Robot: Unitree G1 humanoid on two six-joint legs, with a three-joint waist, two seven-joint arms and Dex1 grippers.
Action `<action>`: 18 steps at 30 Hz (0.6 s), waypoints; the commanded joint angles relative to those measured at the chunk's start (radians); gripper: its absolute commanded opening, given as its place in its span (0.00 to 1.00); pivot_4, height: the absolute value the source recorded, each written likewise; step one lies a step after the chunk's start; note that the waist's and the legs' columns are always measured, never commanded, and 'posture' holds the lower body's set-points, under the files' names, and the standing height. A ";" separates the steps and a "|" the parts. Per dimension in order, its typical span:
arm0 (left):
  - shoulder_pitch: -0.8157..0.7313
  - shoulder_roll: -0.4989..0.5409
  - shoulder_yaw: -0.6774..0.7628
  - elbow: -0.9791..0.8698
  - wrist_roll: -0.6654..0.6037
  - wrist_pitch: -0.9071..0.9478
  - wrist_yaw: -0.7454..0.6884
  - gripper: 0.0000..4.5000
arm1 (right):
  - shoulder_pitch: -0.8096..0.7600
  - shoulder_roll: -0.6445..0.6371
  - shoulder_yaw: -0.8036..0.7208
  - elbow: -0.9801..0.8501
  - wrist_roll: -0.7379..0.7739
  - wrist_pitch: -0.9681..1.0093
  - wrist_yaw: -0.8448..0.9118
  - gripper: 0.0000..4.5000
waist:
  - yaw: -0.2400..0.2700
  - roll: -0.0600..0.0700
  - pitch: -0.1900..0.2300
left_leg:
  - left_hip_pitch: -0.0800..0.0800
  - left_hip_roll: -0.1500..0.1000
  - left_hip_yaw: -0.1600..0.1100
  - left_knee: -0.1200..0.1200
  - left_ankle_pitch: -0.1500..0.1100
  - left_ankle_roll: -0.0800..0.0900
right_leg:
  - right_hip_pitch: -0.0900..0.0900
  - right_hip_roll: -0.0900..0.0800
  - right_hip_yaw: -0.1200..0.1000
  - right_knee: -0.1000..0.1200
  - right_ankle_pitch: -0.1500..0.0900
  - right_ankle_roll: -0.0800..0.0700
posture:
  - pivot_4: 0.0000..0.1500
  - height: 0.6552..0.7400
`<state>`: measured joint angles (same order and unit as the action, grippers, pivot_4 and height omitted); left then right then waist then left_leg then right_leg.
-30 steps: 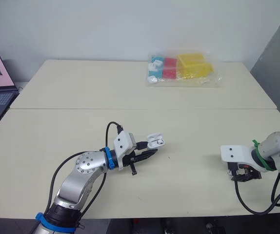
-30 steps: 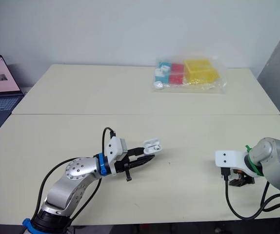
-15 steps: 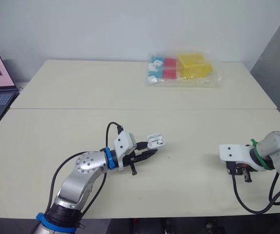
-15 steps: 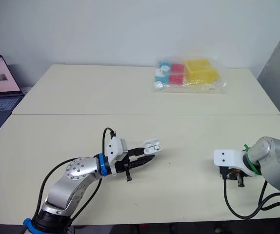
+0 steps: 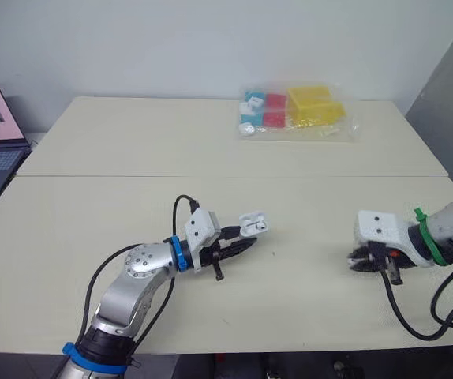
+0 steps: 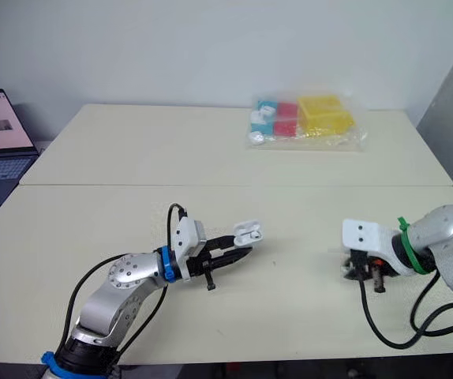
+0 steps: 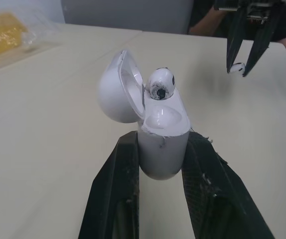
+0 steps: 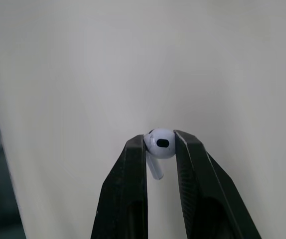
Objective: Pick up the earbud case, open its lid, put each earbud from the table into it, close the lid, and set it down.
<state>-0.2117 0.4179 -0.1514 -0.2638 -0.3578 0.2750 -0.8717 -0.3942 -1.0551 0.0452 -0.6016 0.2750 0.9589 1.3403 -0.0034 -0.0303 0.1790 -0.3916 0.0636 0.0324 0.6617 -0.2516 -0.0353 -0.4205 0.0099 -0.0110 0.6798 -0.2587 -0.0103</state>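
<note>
Now lifted, my right end effector (image 5: pixel 355 260) pinches the last earbud (image 8: pixel 160 143); my left end effector (image 7: pixel 163 139) grips the open case (image 7: pixel 164 155).

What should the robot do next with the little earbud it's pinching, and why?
Probably carry the right gripper across to the earbud case and lower the pinched earbud into the empty slot. The left gripper holds the case with its lid open, the seated earbud fills one side, and the other slot looks free.
</note>
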 commanded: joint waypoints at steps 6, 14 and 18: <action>-0.073 -0.022 0.027 -0.006 -0.061 0.039 0.013 0.18 | -0.128 0.432 -0.181 -0.115 0.281 0.226 -0.348 0.09 | -0.001 -0.001 0.000 | -0.001 0.000 0.001 0.001 0.000 0.000 | -0.001 -0.001 0.001 -0.001 0.000 0.000 | 1.00 1.00; -0.127 -0.019 0.038 0.006 -0.084 0.078 0.007 0.18 | -0.081 0.745 -0.130 -0.096 0.275 0.062 -0.629 0.09 | 0.000 -0.001 -0.001 | -0.003 0.001 0.000 0.000 0.000 0.000 | -0.001 0.001 0.001 -0.001 0.000 0.000 | 1.00 1.00; -0.150 -0.023 0.057 -0.001 -0.109 0.111 0.018 0.18 | -0.050 0.785 -0.053 -0.074 0.227 -0.048 -0.695 0.09 | 0.000 -0.001 -0.001 | -0.003 0.000 0.000 0.000 0.000 0.000 | -0.001 0.000 0.001 -0.001 0.000 0.000 | 1.00 1.00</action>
<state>-0.3378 0.3965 -0.1158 -0.2376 -0.4395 0.3793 -0.8599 -0.4481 -0.2804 -0.0307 -0.6676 0.5168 0.9723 0.6706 -0.0034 -0.0317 0.1781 -0.3944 0.0638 0.0324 0.6618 -0.2515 -0.0353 -0.4218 0.0103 -0.0105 0.6792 -0.2584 -0.0100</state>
